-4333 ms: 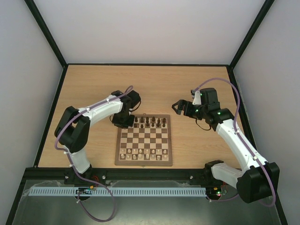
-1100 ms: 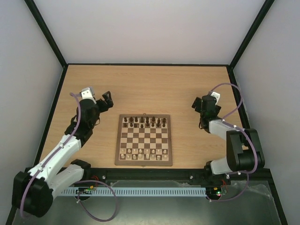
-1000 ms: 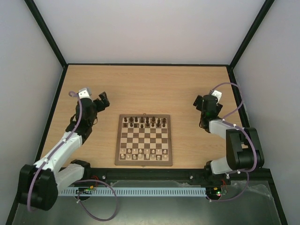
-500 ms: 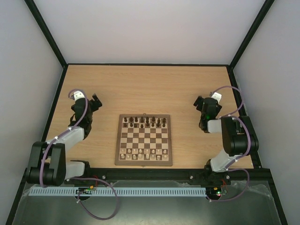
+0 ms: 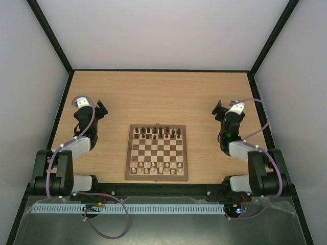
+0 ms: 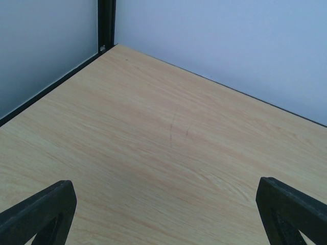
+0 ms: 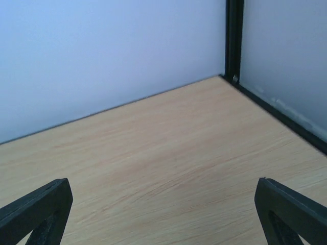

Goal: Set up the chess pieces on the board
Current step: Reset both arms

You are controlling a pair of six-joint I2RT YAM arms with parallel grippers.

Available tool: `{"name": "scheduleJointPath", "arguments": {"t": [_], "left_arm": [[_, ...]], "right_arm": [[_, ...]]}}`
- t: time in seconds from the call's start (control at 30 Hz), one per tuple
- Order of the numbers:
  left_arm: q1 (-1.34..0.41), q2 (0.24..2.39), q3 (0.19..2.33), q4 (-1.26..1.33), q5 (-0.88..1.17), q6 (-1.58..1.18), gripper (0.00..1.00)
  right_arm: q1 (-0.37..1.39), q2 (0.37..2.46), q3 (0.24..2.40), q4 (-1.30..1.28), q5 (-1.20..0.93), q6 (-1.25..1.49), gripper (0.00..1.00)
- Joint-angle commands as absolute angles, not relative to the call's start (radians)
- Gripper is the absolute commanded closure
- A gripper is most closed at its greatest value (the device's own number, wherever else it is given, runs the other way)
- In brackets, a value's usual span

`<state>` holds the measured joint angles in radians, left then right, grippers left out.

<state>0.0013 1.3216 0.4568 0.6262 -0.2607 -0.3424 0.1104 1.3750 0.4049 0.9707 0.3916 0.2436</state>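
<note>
The board (image 5: 157, 152) lies at the table's near middle. Dark brown chess pieces (image 5: 158, 133) stand in its two far rows, and pale cream pieces (image 5: 156, 168) fill its two near rows. Well left of the board, my left gripper (image 5: 100, 109) is open and holds nothing. The left wrist view has its gripper (image 6: 166, 222) spread wide over bare tabletop, only the fingertips (image 6: 41, 214) showing. My right gripper (image 5: 218, 109) is off to the right of the board, open and empty. The right wrist gripper (image 7: 163, 219) faces bare wood and the far right corner.
Pale walls with black corner posts (image 6: 106, 23) (image 7: 234, 38) close in the light wood tabletop (image 5: 158, 97). Both arms are folded back, elbows near the front rail (image 5: 158, 190). No loose pieces show on the tabletop.
Both arms have folded back toward their bases over the last few seconds. The left gripper drew further left from the board and the right gripper turned slightly; both stayed open. The pieces have not moved.
</note>
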Motion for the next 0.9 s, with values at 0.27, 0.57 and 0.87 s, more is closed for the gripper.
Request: {"name": "scheduleJointPath", "arguments": {"t": [0.27,0.57,0.87], "left_arm": [[0.006,1.284,0.417,0.729,-0.212,-0.303,0.01],[0.008,1.265,0.39,0.761,-0.201,-0.308,0.0],[0.022,1.239,0.356,0.793,-0.194,-0.313,0.0]], "right_arm": [[0.105,1.275,0.201,1.086,0.502,0.204,0.01],[0.073,1.49,0.287,1.117,0.31,0.178,0.01],[0.066,1.508,0.211,1.256,0.248,0.152,0.01]]}}
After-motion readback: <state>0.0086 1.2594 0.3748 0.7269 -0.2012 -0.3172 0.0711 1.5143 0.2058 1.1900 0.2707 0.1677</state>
